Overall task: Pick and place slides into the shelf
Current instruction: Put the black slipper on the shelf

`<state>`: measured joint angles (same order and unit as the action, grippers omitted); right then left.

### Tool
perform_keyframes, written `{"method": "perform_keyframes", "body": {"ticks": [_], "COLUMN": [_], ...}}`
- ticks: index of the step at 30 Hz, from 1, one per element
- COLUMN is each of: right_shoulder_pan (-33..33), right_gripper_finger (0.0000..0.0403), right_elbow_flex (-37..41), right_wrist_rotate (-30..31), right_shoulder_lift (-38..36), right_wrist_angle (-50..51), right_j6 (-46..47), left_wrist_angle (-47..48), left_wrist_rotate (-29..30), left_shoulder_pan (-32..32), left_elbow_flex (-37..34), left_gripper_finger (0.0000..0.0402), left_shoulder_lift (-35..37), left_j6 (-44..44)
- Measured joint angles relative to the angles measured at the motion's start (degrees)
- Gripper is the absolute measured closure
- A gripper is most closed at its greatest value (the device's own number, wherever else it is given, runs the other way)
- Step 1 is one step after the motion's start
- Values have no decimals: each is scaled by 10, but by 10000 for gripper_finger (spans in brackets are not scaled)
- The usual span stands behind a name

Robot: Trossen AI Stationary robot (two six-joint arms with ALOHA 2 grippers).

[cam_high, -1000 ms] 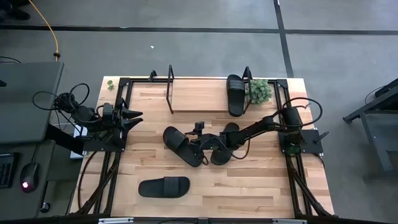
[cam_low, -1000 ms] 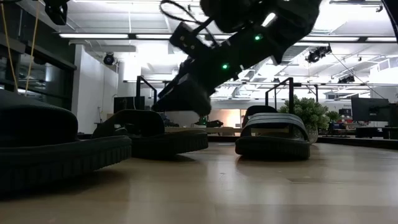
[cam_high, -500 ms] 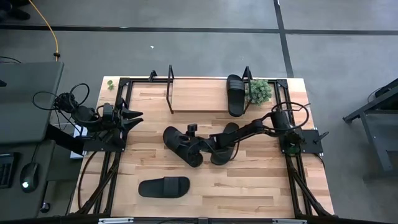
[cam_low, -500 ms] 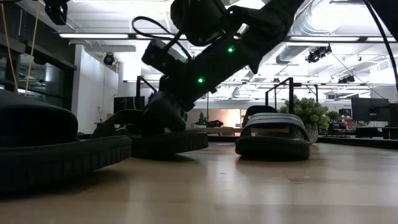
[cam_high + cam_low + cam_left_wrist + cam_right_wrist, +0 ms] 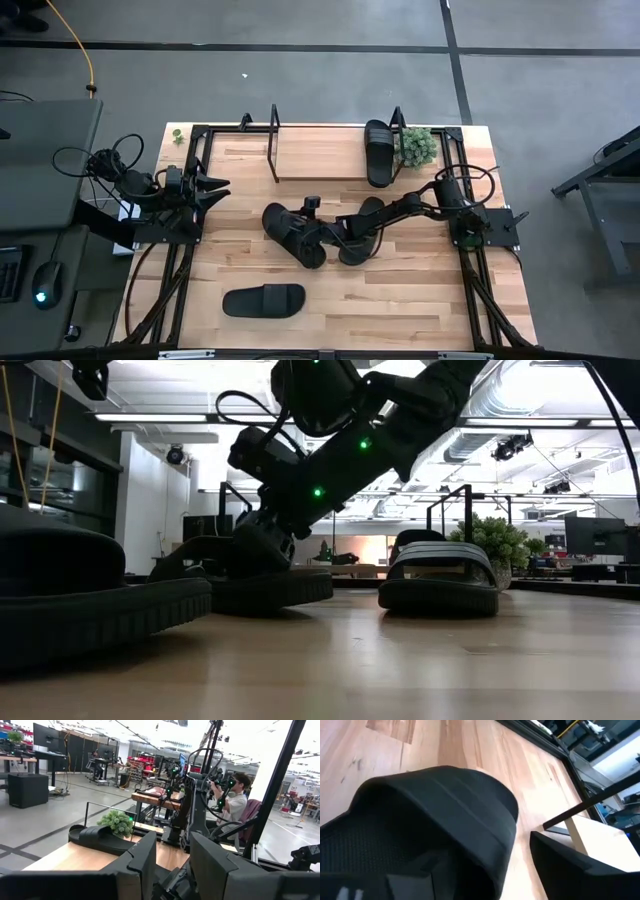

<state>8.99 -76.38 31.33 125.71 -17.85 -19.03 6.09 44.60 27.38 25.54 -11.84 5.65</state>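
Four black slides show in the high view. One slide (image 5: 378,152) lies on the shelf (image 5: 320,158) at its right end, one (image 5: 263,300) lies near the table's near edge, and two lie mid-table (image 5: 285,232) (image 5: 352,250). My right gripper (image 5: 308,232) (image 5: 262,545) is open and down on the left mid-table slide. It straddles that slide's strap (image 5: 455,815), with one finger (image 5: 410,880) in the opening under the strap and the other (image 5: 570,865) outside it. My left gripper (image 5: 215,185) waits open at the table's left edge. My right gripper stands around the strap of the left mid-table slide, slanting down from the table's right. Bare wood shows between the outer finger (image 5: 555,855) and the strap's edge (image 5: 512,840). I cannot tell whether the inner finger touches the slide, which lies flat on the table.
A small green plant (image 5: 418,146) stands at the shelf's right end beside the shelved slide. The shelf's black end frames (image 5: 273,140) (image 5: 397,122) rise above its board. Bare board lies left of the shelved slide. My right arm (image 5: 400,208) passes over the second mid-table slide.
My right gripper has moved toward the table's left and down, from just above the left mid-table slide onto its strap. Most of the move came early, and it has barely shifted in the last half second. The slides have stayed put.
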Motion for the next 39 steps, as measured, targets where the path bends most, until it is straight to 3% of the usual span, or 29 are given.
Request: {"method": "perform_keyframes", "body": {"ticks": [18, 30, 39], "right_shoulder_pan": [0, 0, 2], "right_gripper_finger": [393, 400, 402], "right_elbow_flex": [0, -5, -85], "right_wrist_rotate": [3, 2, 12], "right_shoulder_lift": [-1, -2, -1], "right_wrist_angle": [12, 26, 180], "right_j6": [9, 6, 34], "left_wrist_angle": [0, 0, 0], "left_wrist_rotate": [0, 0, 0], "left_shoulder_pan": [0, 0, 0], "left_elbow_flex": [0, 0, 0], "left_gripper_finger": [296, 295, 296], "left_shoulder_lift": [0, 0, 0], "left_j6": [0, -8, -10]}}
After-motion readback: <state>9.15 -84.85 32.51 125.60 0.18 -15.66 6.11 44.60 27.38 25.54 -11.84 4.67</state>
